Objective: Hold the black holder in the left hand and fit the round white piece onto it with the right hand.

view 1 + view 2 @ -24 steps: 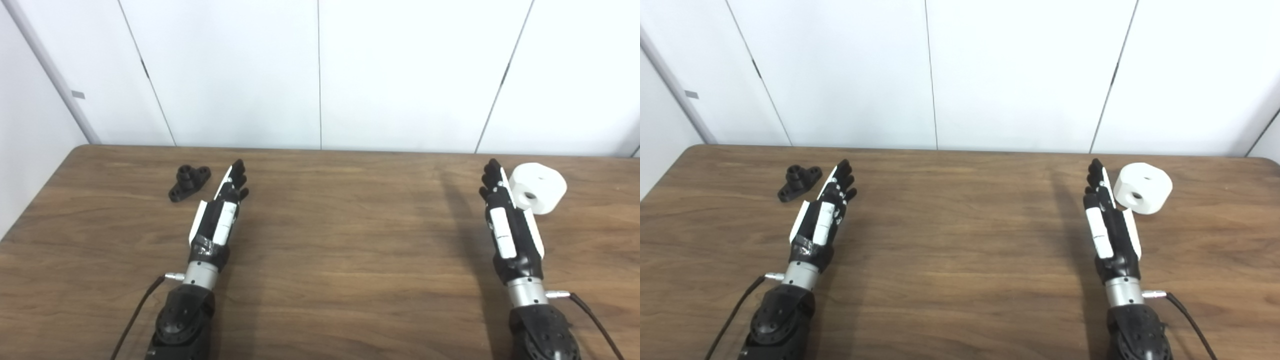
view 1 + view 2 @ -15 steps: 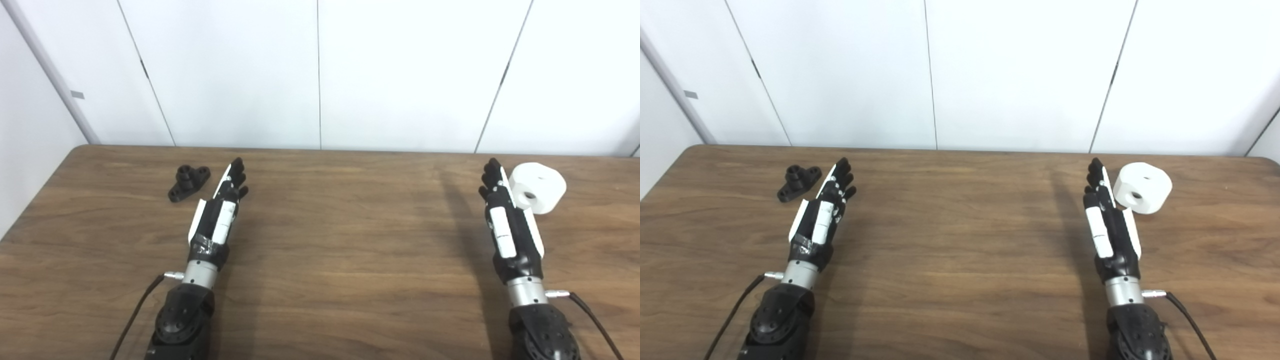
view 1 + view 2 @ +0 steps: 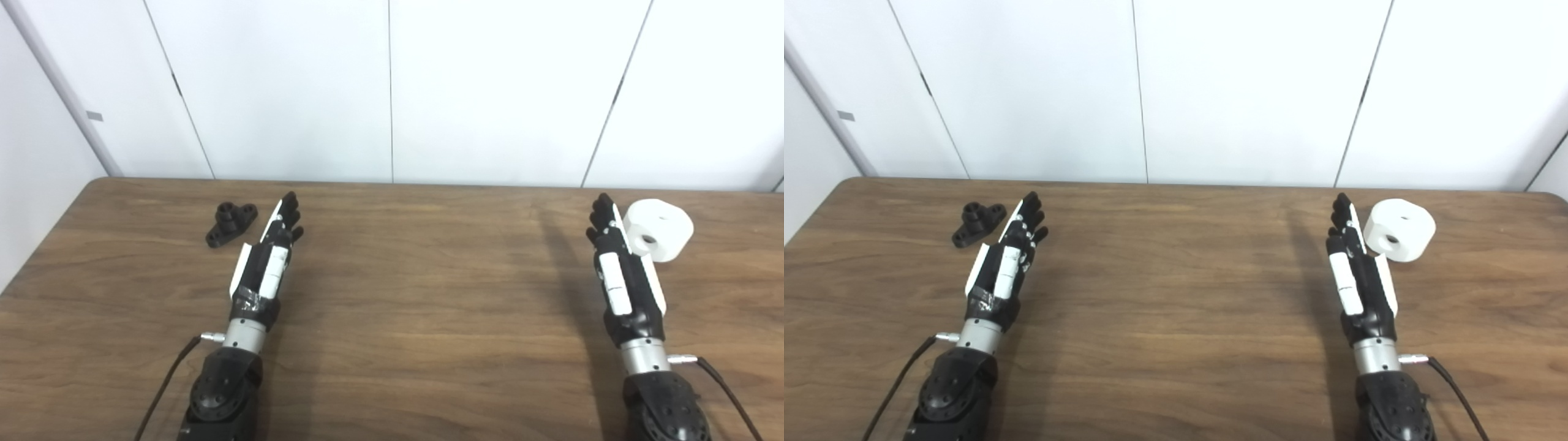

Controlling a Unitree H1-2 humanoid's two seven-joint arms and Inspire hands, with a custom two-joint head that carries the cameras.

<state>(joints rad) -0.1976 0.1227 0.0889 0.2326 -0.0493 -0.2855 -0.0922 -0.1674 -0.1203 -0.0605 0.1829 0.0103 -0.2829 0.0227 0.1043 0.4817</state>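
Note:
The black holder (image 3: 231, 223) lies on the wooden table (image 3: 416, 294) at the far left, a flat base with a short round post. My left hand (image 3: 269, 257) is stretched out flat just to its right, open and empty, not touching it. The round white piece (image 3: 659, 229) lies at the far right with a hole in its side facing me. My right hand (image 3: 618, 266) is stretched out just left of it, open and empty, its fingertips level with the piece. Both show in the right eye view too: the holder (image 3: 978, 223) and the white piece (image 3: 1399, 237).
A white panelled wall (image 3: 392, 92) stands behind the table's far edge. Thin cables run from both wrists, one at the left (image 3: 165, 386) and one at the right (image 3: 723, 383), toward the bottom edge.
My left hand has crept slightly forward and to the left toward the holder. My right hand, the holder and the white piece have not moved.

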